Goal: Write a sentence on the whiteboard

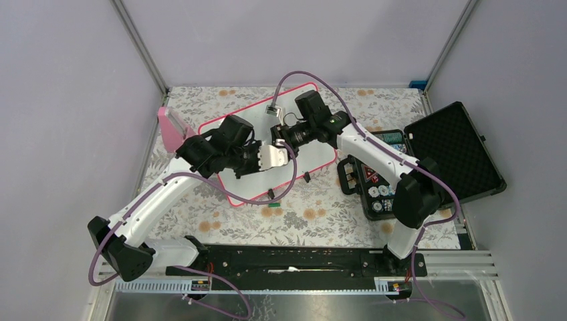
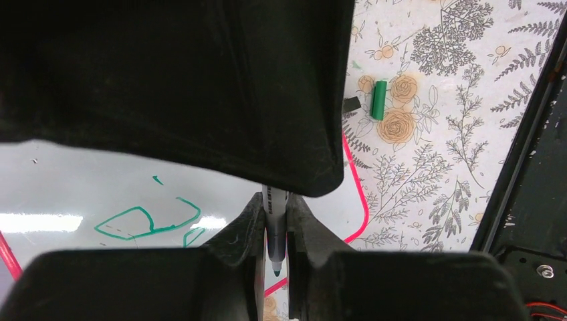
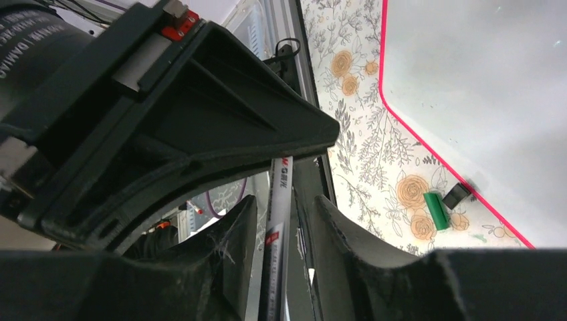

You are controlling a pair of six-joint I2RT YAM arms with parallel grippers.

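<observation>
Left wrist: left gripper pinched shut on green marker, barrel lengthwise between the jaws. The whiteboard lies beyond, the sentence left of it. Right gripper straddles the barrel; its grip we cannot tell.

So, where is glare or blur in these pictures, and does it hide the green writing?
Left wrist: light strips glare on the whiteboard beside the green strokes, which read clearly; the left end effector gripping the marker is dark. Right wrist: whiteboard grey, no glare. Top external: arms hide the strokes.
</observation>
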